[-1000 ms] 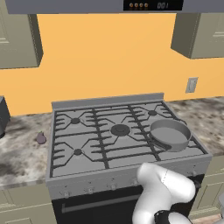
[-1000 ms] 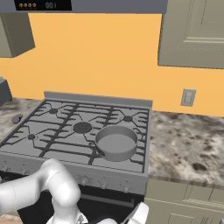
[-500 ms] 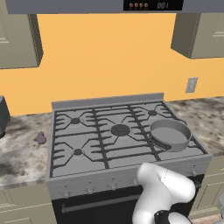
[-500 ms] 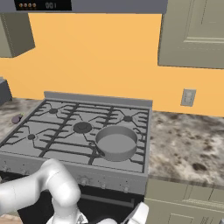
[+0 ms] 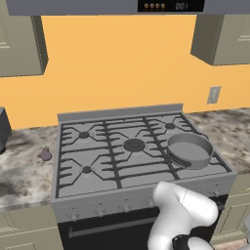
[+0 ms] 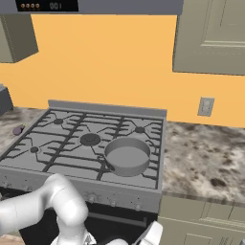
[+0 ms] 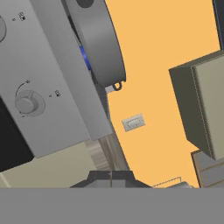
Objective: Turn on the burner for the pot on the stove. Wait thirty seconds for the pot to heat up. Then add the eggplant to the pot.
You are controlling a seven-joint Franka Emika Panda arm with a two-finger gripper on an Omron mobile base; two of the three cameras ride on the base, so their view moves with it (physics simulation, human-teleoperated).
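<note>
A wide grey stove (image 5: 141,190) is shown set into a speckled stone counter (image 6: 206,158) against an orange wall (image 5: 117,63), with cabinets (image 6: 210,33) mounted above. The white arm (image 5: 183,215) is seen folded low in front of the stove, its elbow raised beside the front panel and the hand directed forward below the cooktop edge. In the hand view, the front panel is seen from below and rolled to one side, with a round knob (image 7: 27,103) close by. The pot (image 5: 189,150) rests on the front right burner, well above and beyond the hand; from below, a blue glow (image 7: 85,57) is visible under its base. The gripper (image 7: 111,177) is closed completely, fingertips together, with nothing between them, and stands near the knob but apart from it. The eggplant (image 5: 45,154) lies on the counter just left of the stove, far from pot and gripper. A wall socket (image 6: 206,106) is fixed right of the stove.
</note>
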